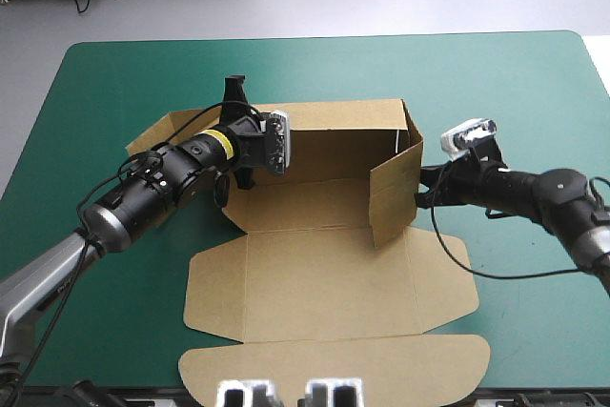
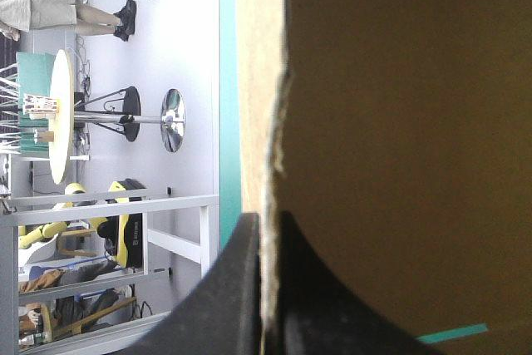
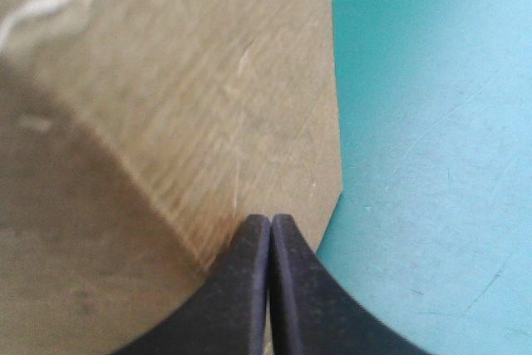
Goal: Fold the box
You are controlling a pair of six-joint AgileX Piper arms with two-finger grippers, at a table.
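The brown box lies partly set up in the middle of the teal-green table. Its back wall and right wall stand raised, and the lid panel lies flat toward the front edge. My left gripper is at the box's left side, shut on an upright board edge that runs between its fingers. My right gripper is shut, and its tips rest against the outside of the right wall. In the right wrist view the right gripper points at a board flap with a cut corner.
A left flap of the box lies flat beside my left arm. The front lid flap reaches close to the table's front edge. Bare teal-green cover lies beside the right gripper and along the far edge.
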